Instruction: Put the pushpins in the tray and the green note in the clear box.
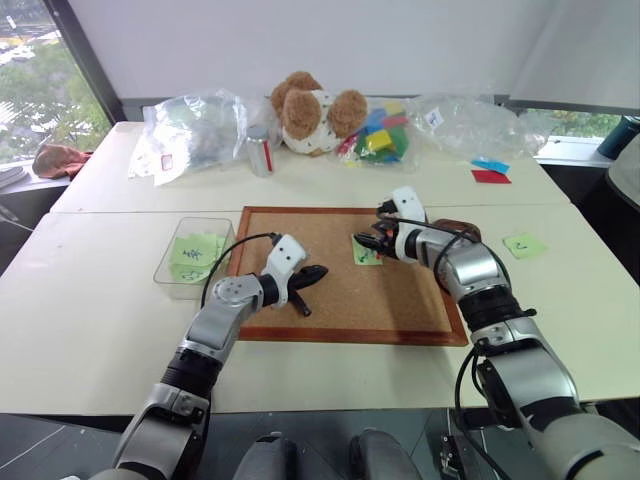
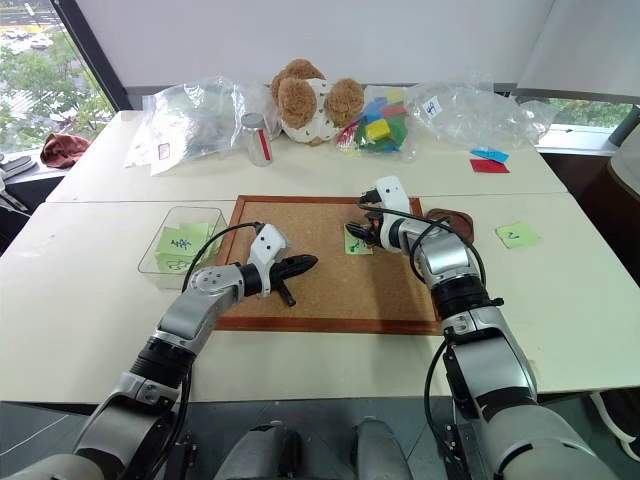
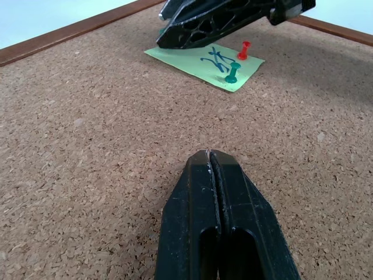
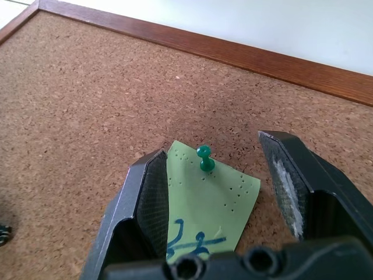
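White desk tops (image 1: 100, 300) pushed together carry a wood-framed corkboard (image 1: 400, 310) at the middle, with windows at the far corners. On the corkboard lies the green note (image 4: 210, 195), a pale green slip with dark blue handwriting, pinned toward the board's far right part. Three pushpins stand in it: a green pushpin (image 3: 232, 72) and a red pushpin (image 3: 243, 50) close beside each other in the left wrist view, and another green pushpin apart from them. The right pincer (image 4: 218, 192) hangs low over the note with its jaws apart, one finger on each side of the slip, and a green pushpin stands just ahead of the gap between them; nothing is gripped. The left pincer (image 3: 211, 160) rests over the bare cork nearer the robot, its two black fingers pressed together and empty, pointing toward the note. The clear box (image 1: 168, 265) sits on the desk just beside the corkboard's left edge and holds green slips already. The tray (image 2: 450, 216), a small dark brown dish, lies just off the corkboard's far right corner, partly hidden behind the right arm. Another green slip (image 1: 524, 244) lies on the desk further right. Along the far side are clear plastic bags (image 1: 190, 130), a small metal can (image 1: 260, 150), a plush toy (image 1: 315, 110), coloured blocks (image 1: 378, 135), and red and blue paper pieces (image 1: 490, 171).
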`<act>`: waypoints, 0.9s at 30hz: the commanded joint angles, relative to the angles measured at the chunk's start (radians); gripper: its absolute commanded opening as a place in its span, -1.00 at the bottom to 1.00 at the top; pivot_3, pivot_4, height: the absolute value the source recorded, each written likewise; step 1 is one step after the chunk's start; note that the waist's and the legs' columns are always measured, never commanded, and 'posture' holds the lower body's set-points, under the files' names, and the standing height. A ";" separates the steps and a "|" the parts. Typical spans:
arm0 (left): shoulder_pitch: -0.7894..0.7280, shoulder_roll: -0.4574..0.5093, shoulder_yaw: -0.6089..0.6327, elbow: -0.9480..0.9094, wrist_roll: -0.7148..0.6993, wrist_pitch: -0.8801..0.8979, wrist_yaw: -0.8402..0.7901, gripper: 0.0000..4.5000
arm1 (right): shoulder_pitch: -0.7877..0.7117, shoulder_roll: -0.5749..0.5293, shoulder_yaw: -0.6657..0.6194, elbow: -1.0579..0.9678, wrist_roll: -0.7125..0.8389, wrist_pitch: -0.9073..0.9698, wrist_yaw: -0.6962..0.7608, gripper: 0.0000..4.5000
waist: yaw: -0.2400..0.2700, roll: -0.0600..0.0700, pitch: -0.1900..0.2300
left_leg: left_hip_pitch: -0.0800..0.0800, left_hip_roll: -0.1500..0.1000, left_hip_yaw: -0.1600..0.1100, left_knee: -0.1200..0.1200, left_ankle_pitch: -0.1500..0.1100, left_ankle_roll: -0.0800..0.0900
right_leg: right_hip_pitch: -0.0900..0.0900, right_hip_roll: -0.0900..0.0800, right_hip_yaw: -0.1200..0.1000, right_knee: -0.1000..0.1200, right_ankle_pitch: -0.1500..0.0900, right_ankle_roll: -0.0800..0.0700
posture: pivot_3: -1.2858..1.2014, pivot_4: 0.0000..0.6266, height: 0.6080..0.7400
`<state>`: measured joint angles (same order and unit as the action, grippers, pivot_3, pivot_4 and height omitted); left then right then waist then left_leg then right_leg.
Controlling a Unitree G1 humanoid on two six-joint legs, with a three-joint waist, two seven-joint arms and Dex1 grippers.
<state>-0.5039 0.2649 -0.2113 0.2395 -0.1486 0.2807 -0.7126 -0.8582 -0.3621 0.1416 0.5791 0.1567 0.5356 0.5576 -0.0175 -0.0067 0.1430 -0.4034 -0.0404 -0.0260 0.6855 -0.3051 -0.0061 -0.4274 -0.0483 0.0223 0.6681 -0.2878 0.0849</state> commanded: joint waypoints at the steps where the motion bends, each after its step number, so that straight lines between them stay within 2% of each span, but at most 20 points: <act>1: 0.018 -0.003 -0.002 -0.014 0.010 0.017 0.006 -1.00 | -0.044 0.014 -0.031 0.013 -0.008 -0.036 0.006 -0.04 | 0.000 0.000 0.000 | 0.000 0.000 0.000 0.000 0.000 0.000 | 0.000 0.000 0.000 0.000 0.000 0.000 | 0.03 -0.52 1.00; 3: 0.023 -0.001 -0.002 -0.019 0.011 0.018 0.006 -1.00 | -0.049 0.017 -0.034 0.029 -0.014 -0.045 0.007 -0.39 | 0.000 0.000 0.000 | 0.000 0.000 0.000 0.000 0.000 0.000 | 0.000 0.000 0.000 0.000 0.000 0.000 | 0.03 -0.52 1.00; 5: 0.027 0.000 -0.002 -0.023 0.012 0.021 0.005 -1.00 | -0.050 0.019 -0.038 0.034 -0.016 -0.049 0.010 -0.89 | 0.000 0.000 0.000 | 0.000 0.000 0.000 0.000 0.000 0.000 | 0.000 0.000 0.000 0.000 0.000 0.000 | 0.03 -0.52 1.00; 6: 0.028 0.000 -0.002 -0.024 0.011 0.022 0.005 -1.00 | -0.050 0.019 -0.039 0.035 -0.018 -0.050 0.011 -1.00 | -0.001 0.000 0.000 | 0.000 0.000 0.000 0.000 0.000 0.000 | 0.000 0.000 0.000 0.000 0.000 0.000 | 0.03 -0.52 1.00; 21: 0.039 0.010 -0.030 -0.002 0.036 0.059 -0.009 -1.00 | -0.012 -0.020 -0.126 -0.296 0.046 0.149 0.021 -1.00 | 0.001 0.001 -0.001 | 0.000 0.000 0.000 -0.001 0.000 0.000 | -0.001 0.000 0.000 0.000 0.000 0.000 | 0.03 -0.52 1.00; 27: 0.034 0.007 -0.032 0.009 0.037 0.053 -0.011 -1.00 | -0.012 -0.041 -0.154 -0.354 0.048 0.180 0.007 -1.00 | 0.002 0.001 -0.001 | 0.001 0.000 0.000 -0.001 0.000 0.000 | 0.001 0.000 0.000 0.000 0.000 0.000 | 0.03 -0.52 1.00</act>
<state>-0.4872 0.2668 -0.2197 0.2088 -0.1366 0.3090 -0.7179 -0.8492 -0.3846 0.0225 0.2761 0.1927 0.7195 0.5723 -0.0158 -0.0059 0.1418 -0.4021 -0.0404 -0.0262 0.6843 -0.3051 -0.0062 -0.4267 -0.0484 0.0225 0.6680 -0.2878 0.0850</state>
